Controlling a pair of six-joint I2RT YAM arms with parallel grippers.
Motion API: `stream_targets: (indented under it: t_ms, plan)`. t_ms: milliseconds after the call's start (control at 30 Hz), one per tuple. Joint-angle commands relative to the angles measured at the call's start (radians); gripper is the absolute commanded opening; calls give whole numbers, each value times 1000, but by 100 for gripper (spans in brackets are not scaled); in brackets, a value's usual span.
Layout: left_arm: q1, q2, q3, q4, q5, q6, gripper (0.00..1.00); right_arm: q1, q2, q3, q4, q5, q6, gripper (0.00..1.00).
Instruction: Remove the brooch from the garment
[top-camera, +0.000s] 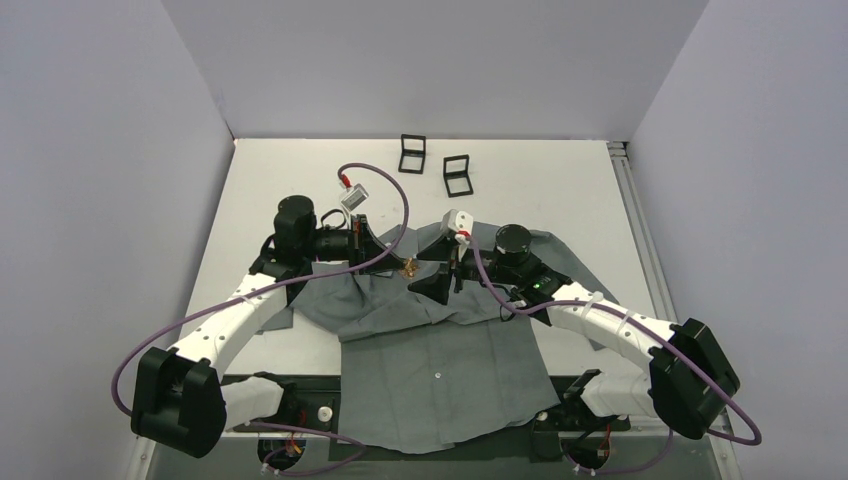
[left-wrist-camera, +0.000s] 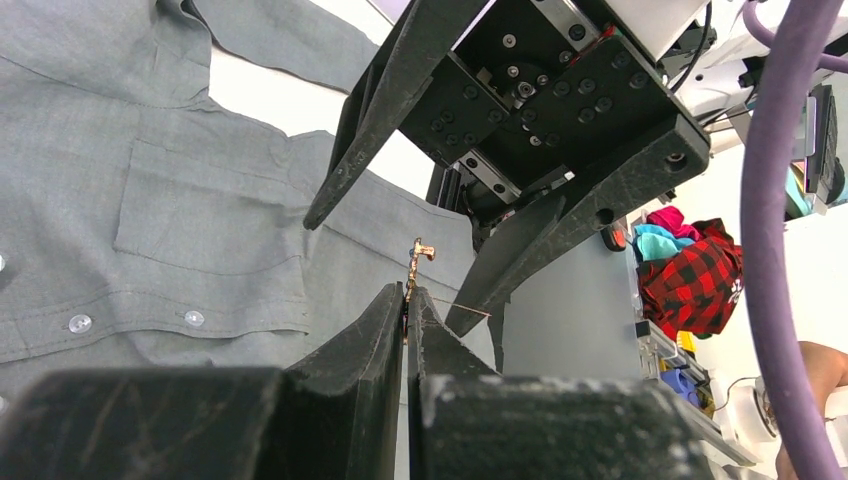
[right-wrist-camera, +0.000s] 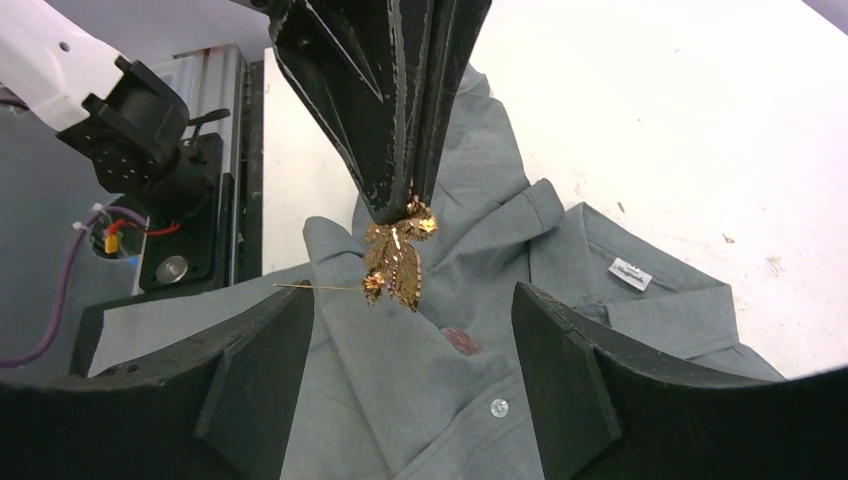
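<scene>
Left gripper (right-wrist-camera: 400, 208): fingers pressed together, clamped on the top edge of the brooch (right-wrist-camera: 397, 262); they come down from above in the right wrist view.
Brooch: gold and leaf-shaped, hanging just below the left fingertips, with a thin pin (right-wrist-camera: 305, 287) sticking out sideways from it.
Brooch and cloth: seen against the garment (top-camera: 440, 380) under the left gripper; it hangs well clear of the fabric.
Right gripper (right-wrist-camera: 410, 300): fingers spread wide apart and holding nothing, one on each side of the brooch and facing the left gripper.
Garment: grey shirt lying rumpled beneath both grippers, collar and its white label (right-wrist-camera: 628, 273) beyond the right gripper.
Reddish patch (right-wrist-camera: 460, 340): small, on the cloth just below the brooch; what it is cannot be told.
White button (right-wrist-camera: 498, 407): on the shirt front, between the right fingers.
Black boxes (top-camera: 412, 153): two on the table (top-camera: 560, 190), well beyond both grippers.
</scene>
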Motion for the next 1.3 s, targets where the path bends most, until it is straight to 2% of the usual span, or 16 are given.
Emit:
stream_targets:
  t_ms: [0,300,433,1067,1267]
  plan:
    - [6,-6,3,26,2,25,0,1,11,32,114,-58,55,66]
    - [3,0,3,22,18,43,0,-25,25,19,164,-93,102,46]
    - [-3,3,3,25,27,46,0,-30,33,18,171,-101,110,41]
    - [-18,-1,9,22,53,72,0,-64,77,8,275,-138,225,26]
    - [-20,-6,23,-13,48,100,0,-93,127,-2,425,-131,399,19]
